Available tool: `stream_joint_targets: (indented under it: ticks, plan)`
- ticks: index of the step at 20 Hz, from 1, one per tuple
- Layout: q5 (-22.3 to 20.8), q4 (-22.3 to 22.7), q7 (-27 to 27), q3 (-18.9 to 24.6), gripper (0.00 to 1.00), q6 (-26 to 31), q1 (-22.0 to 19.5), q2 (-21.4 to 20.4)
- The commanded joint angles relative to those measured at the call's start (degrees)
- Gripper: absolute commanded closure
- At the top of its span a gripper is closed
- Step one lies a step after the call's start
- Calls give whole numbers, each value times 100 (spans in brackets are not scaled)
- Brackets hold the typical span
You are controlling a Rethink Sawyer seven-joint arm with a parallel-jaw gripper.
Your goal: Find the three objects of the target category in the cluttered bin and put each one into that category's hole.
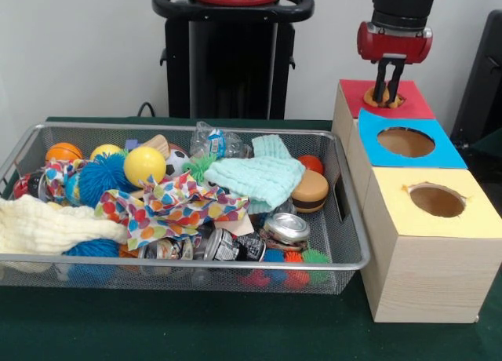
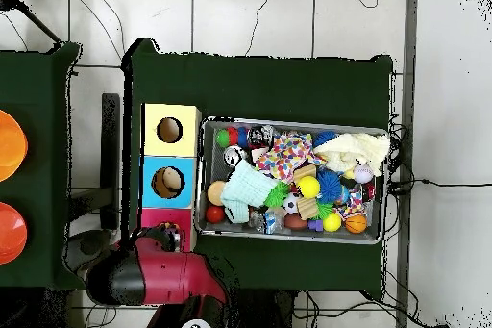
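The red and black gripper [image 1: 386, 100] hung over the red-topped wooden box's hole [image 1: 384, 102] at 1 o'clock. Its jaws were narrow, tips by something orange.

wire bin [image 1: 345, 260] on table [image 1: 196, 330], left of the box row | three holed boxes [image 1: 427, 251] run front to back beside the bin | gripper [image 1: 387, 100] over the rearmost box's hole [image 1: 384, 102] | in bin: toy burger [image 1: 310, 191] right, knit cloth [image 1: 259, 179] beside it, cans [image 1: 286, 227] in front, balls [image 1: 143, 165] at left
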Motion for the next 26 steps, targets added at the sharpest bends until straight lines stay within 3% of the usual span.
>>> stream_joint_targets:
  ticks: [1, 26]
  plan:
    - [41, 266, 1192, 476, 100, -450, -125, 370]
    - [-26, 338, 1166, 566, 100, -671, -271, 517]
